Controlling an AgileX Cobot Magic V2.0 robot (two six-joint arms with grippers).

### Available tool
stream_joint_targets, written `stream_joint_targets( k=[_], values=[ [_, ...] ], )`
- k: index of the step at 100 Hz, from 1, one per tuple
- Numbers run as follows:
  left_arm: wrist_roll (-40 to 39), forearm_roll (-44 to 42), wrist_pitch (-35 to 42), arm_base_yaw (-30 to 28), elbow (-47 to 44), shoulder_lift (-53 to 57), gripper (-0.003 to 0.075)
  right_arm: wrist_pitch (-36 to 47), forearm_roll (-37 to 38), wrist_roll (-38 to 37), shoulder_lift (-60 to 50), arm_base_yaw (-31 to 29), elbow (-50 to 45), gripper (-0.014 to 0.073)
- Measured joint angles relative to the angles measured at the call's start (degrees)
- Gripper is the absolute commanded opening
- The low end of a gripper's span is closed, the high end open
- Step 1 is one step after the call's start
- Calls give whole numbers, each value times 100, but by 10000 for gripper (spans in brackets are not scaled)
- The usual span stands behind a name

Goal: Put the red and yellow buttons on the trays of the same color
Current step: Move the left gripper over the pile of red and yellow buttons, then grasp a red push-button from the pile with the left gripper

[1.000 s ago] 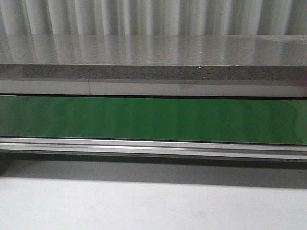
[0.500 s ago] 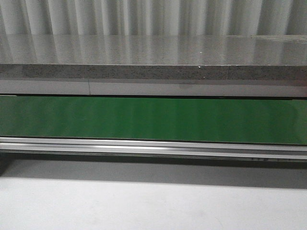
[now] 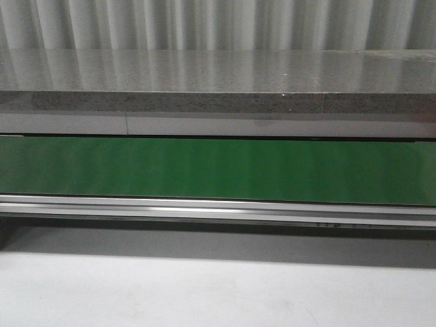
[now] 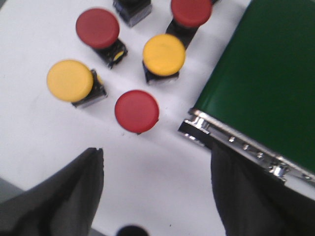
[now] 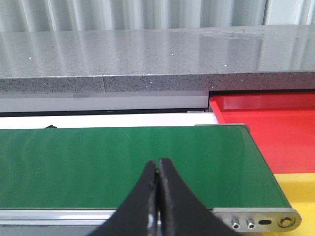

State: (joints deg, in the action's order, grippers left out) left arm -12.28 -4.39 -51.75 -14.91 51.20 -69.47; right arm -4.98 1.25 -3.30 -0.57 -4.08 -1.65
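Buttons on white table; red tray — bare.

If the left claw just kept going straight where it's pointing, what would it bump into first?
Probably the nearest red button, standing on the white table just ahead of the open left claw; depth is hard to judge.
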Motion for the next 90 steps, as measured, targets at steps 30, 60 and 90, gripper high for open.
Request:
stream_joint_targets(
  k=[30, 60, 90],
  values=[
    [41, 298, -58, -542, 14, -767, 459, 0, 0, 0, 0, 0, 0, -65],
    [41, 589, 79, -581, 362, -1550, 459, 0, 0, 0, 0, 0, 0, -65],
    [50, 658, 148, -581, 466, -2144, 459, 0, 0, 0, 0, 0, 0, -65]
  ],
)
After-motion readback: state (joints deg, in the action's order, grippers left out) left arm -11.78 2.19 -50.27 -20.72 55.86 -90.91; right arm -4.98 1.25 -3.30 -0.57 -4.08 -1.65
